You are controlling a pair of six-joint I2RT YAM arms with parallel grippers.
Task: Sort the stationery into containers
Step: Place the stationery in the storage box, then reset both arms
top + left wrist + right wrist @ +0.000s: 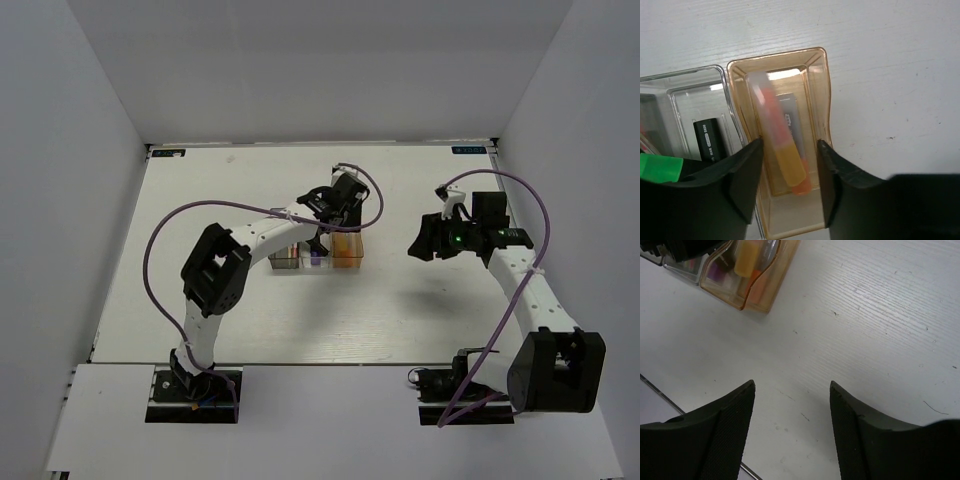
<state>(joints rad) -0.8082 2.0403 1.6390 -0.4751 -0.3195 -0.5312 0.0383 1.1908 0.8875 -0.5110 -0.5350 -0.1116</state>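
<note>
The left gripper hangs with jaws apart and nothing in them; straight beneath, the pink-orange highlighter lies slanted inside the orange bin, so the drop looks done. To leave it should rise straight up with jaws wide, since both sit close to the bin's walls. The right gripper, also spread and empty, hovers over the table, the bin ahead to its left

You're looking down from overhead; both wrist cameras are sharing the pale orange translucent plastic bin, left closest.
</note>
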